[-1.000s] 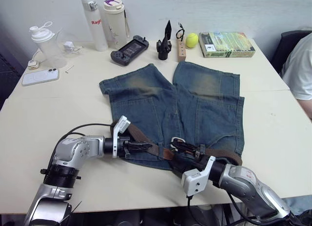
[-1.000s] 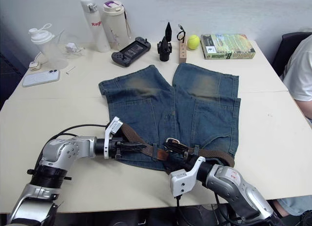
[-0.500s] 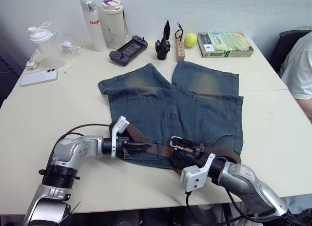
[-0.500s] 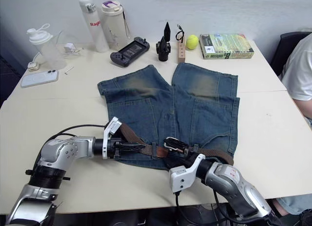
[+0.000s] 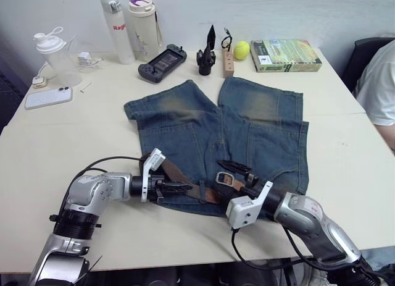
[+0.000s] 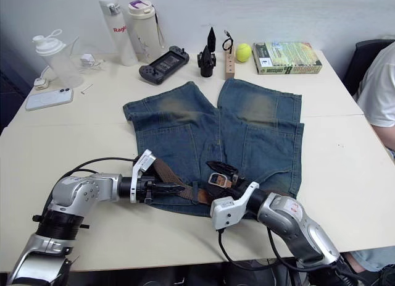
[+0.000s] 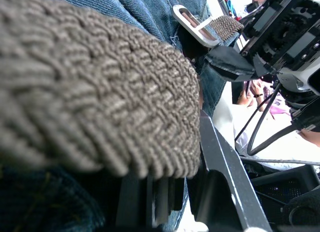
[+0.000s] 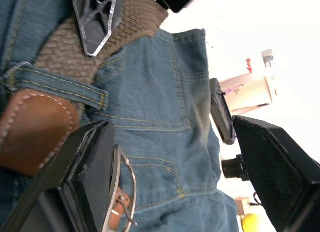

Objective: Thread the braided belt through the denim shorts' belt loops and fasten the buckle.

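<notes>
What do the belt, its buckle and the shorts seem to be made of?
The braided belt: woven brown cord, matte, plaiting visible; its end looks like smooth stitched leather. The buckle: likely metal, a thin silvery shiny frame. The denim shorts: faded blue denim with yellowish worn patches and visible seams.

cream table (image 5: 345, 144), white wall (image 5: 278, 11), dark chair (image 5: 369, 54)

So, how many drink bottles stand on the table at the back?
3: a clear shaker bottle at the far left, then a slim white flask and a cream tumbler with a purple lid, side by side.
</notes>
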